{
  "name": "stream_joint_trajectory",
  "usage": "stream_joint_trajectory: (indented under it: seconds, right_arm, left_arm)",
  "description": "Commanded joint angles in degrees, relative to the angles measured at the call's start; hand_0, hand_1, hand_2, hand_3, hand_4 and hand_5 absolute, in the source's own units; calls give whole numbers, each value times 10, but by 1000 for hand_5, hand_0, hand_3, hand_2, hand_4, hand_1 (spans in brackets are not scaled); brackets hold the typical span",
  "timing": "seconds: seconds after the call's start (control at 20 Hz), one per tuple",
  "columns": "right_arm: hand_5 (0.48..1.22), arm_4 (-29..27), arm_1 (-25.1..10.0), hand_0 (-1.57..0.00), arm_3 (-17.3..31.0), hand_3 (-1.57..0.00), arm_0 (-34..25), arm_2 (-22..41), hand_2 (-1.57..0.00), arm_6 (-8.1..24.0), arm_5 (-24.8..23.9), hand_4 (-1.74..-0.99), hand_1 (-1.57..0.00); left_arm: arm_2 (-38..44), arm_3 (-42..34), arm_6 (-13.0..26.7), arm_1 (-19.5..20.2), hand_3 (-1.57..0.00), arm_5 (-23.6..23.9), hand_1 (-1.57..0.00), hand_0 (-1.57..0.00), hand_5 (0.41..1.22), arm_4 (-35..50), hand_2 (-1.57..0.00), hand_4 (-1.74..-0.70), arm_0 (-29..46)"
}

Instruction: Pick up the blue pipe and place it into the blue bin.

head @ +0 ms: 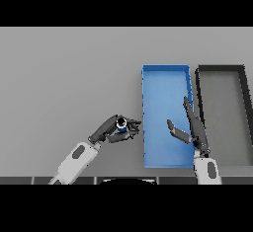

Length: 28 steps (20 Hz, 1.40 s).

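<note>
A small blue pipe (121, 123) is held just above the grey table, a little left of the blue bin (165, 73). My left hand (111, 129) is shut on it, fingers and thumb curled round it so only its dark round end and a bit of its blue side show. The blue bin is a long open tray running away from me, right of centre. My right hand (193, 127) hovers over the bin's near right part, open, fingers straight and pointing away, thumb out to the left.
A black bin (220, 69) of the same shape stands right beside the blue one, on its right. The grey table (69, 78) stretches left and far of the left hand.
</note>
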Motion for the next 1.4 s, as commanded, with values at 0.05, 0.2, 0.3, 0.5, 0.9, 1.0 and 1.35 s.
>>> stream_joint_trajectory:
  seconds: [0.05,0.2,0.3,0.5,0.9,1.0,1.35]
  right_arm:
    - [629,8,-2,1,2,1,1,2,1,-5,-1,-1228,1]
    - [635,7,-6,1,4,1,-5,-2,1,-12,-1,-1217,1]
    - [639,5,-4,1,3,1,-3,-2,1,-19,0,-1215,1]
    - [629,11,-6,1,3,1,8,-2,1,-26,-4,-1186,1]
    - [619,23,12,1,-18,1,29,2,1,-28,-28,-1207,1]
    - [619,10,9,1,-19,1,25,-2,1,-32,-19,-1191,1]
    - [532,-153,-78,1,-146,1,-5,10,1,42,125,-1250,1]
  left_arm:
    - [-5,-30,-1,6,-1439,-6,-1537,-1531,1207,3,-1540,-1717,-4]
    - [-9,-59,41,3,-1445,-11,-1553,-1551,1214,12,-1555,-1723,-32]
    - [-11,-76,68,3,-1445,-12,-1560,-1558,1216,21,-1561,-1724,-42]
    - [-17,-77,83,5,-1441,-14,-1566,-1566,1219,16,-1567,-1727,-46]
    - [-18,-80,91,11,-1442,-14,-1570,-1570,1220,16,-1570,-1730,-46]
    - [-13,-70,94,11,-1438,-21,-1571,-1570,1220,22,-1571,-1731,-53]
    - [-16,-81,95,14,-1440,-19,-1571,-1571,1221,18,-1571,-1731,-51]
